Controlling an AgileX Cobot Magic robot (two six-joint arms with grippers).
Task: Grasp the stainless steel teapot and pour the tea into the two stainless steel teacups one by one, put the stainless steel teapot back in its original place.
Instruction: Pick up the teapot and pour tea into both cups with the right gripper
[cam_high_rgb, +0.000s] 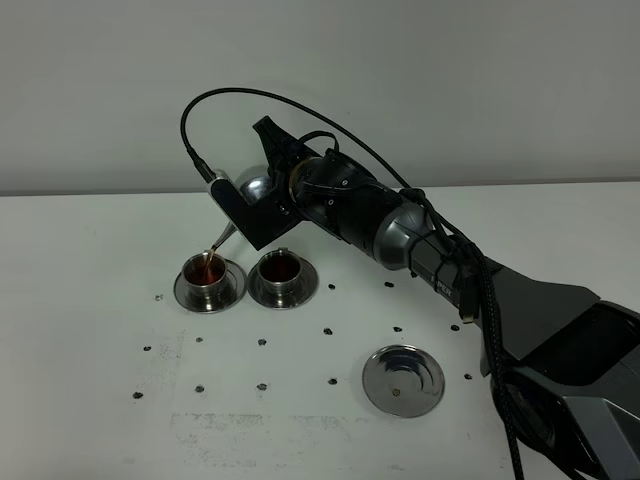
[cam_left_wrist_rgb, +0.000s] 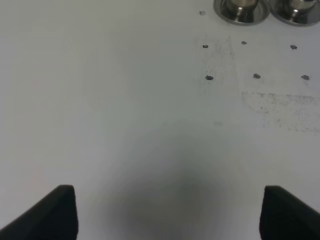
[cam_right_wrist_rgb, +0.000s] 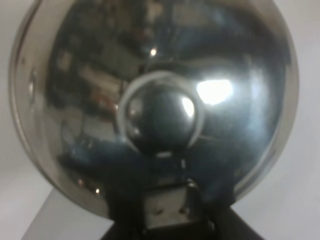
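Right arm (cam_high_rgb: 440, 255) reaches across, pincer (cam_high_rgb: 268, 165) holding teapot (cam_high_rgb: 254, 186) tilted over left teacup (cam_high_rgb: 208, 272).

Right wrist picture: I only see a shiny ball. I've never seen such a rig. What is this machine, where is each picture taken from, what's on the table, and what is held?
It is a robot with two arms, a camera on each wrist and one mounted high. In the high view the right gripper holds the stainless steel teapot tilted, pouring tea into the left-hand teacup; the right-hand teacup already holds tea. The bare round disc on the white table is the teapot's resting place. Your shiny ball is the teapot's round body, seen close by the right wrist camera. The left wrist view shows the left gripper open, holding nothing, over the table.
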